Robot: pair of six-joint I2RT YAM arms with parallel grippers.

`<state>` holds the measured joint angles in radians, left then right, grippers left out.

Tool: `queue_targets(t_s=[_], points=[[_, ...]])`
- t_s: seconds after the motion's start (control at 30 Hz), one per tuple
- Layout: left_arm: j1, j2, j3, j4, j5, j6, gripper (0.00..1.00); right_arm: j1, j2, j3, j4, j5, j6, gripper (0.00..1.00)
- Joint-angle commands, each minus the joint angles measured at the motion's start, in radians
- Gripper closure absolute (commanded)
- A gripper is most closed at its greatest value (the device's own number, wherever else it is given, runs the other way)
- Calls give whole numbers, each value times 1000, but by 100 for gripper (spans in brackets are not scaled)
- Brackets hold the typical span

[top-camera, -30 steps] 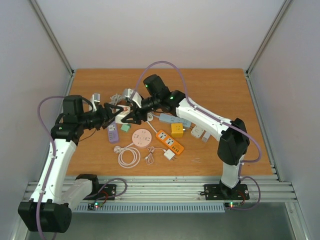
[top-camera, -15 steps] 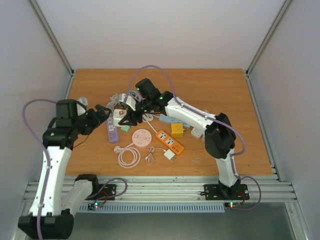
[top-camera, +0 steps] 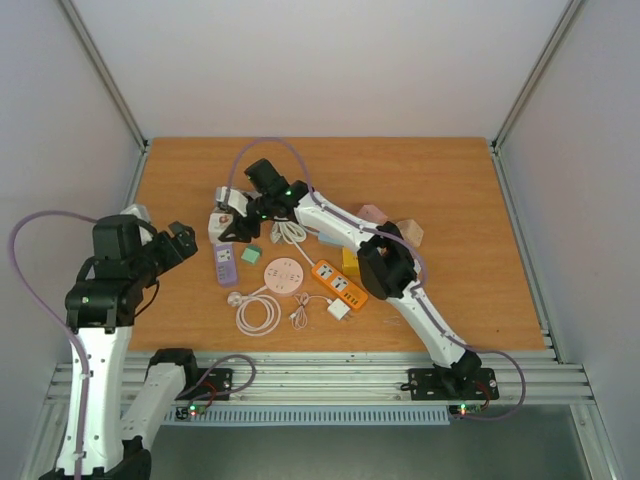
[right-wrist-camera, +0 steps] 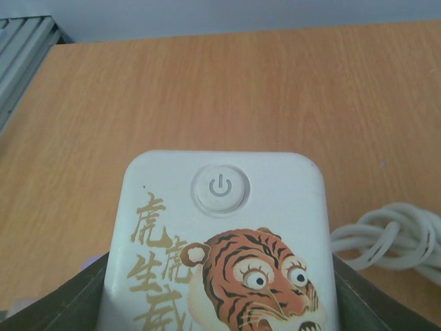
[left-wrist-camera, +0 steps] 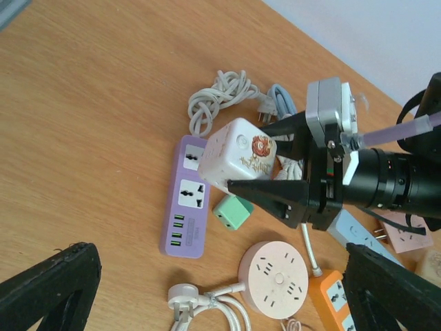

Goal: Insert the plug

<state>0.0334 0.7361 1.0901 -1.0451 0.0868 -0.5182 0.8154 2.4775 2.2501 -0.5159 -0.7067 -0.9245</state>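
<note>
Black fingers of your left gripper [top-camera: 180,240] stand wide apart, holding nothing, well left of the clutter. The purple power strip [left-wrist-camera: 186,200] lies flat on the wooden table [top-camera: 450,180]. A white plug [left-wrist-camera: 185,296] lies loose near the strip's near end, beside the round pink socket [left-wrist-camera: 275,269]. Your right gripper [left-wrist-camera: 249,160] clamps the tilted white tiger-printed cube socket [left-wrist-camera: 231,148] at the strip's far end.

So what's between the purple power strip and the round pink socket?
A small green cube adapter lies between the purple power strip and the round pink socket, clearest in the left wrist view.
</note>
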Motion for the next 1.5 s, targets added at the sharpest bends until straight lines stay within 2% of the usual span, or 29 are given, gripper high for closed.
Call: queue_targets(t_s=[0.0, 0.1, 0.43, 1.07, 1.23, 1.47], points=[[5, 21, -2, 10, -28, 35, 4, 7, 99, 192, -103, -25, -104, 76], [5, 33, -10, 19, -26, 35, 4, 6, 148, 268, -148, -29, -126, 75], [5, 58, -22, 30, -9, 34, 4, -4, 228, 350, -209, -24, -160, 73], [5, 101, -44, 53, 27, 15, 4, -8, 292, 379, -148, 101, -123, 70], [6, 105, -47, 57, 33, 17, 4, -7, 294, 388, -234, 55, -155, 68], [5, 106, -61, 72, 62, 11, 4, -8, 277, 396, -440, 51, -225, 72]])
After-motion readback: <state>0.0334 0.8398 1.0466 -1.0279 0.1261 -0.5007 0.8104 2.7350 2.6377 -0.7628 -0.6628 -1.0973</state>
